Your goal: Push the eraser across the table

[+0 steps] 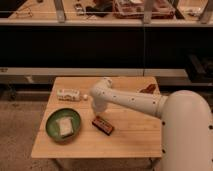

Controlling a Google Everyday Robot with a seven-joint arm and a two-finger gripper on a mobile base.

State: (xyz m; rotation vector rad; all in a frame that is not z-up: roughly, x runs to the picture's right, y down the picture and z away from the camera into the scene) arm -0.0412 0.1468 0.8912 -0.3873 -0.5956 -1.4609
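Eraser (pixel 102 125), a dark reddish-brown block, is being shown lying flat on a wooden table (pixel 135 136), a little nearer the near edge than the middle of the worktop and turned at a slant to that edge. A white robot arm (pixel 131 100) is being extended from the near right corner across the worktop toward its left half, bending downward at its end. The gripper (pixel 98 111) is being held at that end, just past the eraser on its far side. Whether it is touching the eraser cannot be told, but it is nearly closed. A green bowl (pixel 51 121) is being shown just left of the eraser, toward the near left corner, with a pale square item (pixel 64 126) lying inside. A white packet (pixel 68 94) is being shown by the left edge toward the far left corner, and a small brown object (pixel 146 90) near the far right corner.
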